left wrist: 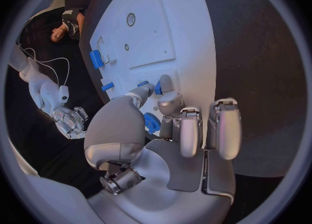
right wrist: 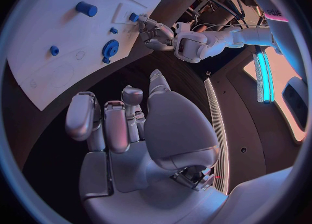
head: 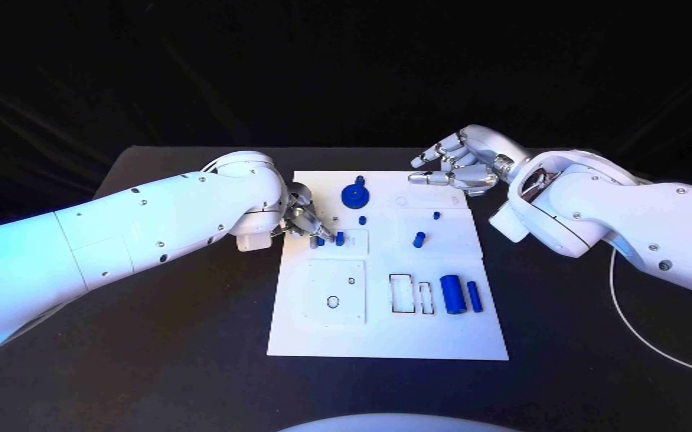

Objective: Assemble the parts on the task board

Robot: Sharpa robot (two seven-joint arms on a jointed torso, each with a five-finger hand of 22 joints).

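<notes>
While the left hand (head: 300, 220) pinches a small blue peg (head: 339, 238) at the board's (head: 387, 337) left side, the peg stands by a raised white block (head: 346, 242), so a slight tilt could jam or drop it. Further right lie the gear (head: 355, 193), then the cylinder (head: 451, 293). At the board's far right corner the right hand (head: 459, 164) hovers, released and holding nothing. Its wrist view shows the loosely curled fingers (right wrist: 104, 122), which the head view does too.

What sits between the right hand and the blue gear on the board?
Nothing visible. The right hand hovers over the task board's far right corner, holding nothing; only bare white board lies between it and the blue gear.
</notes>
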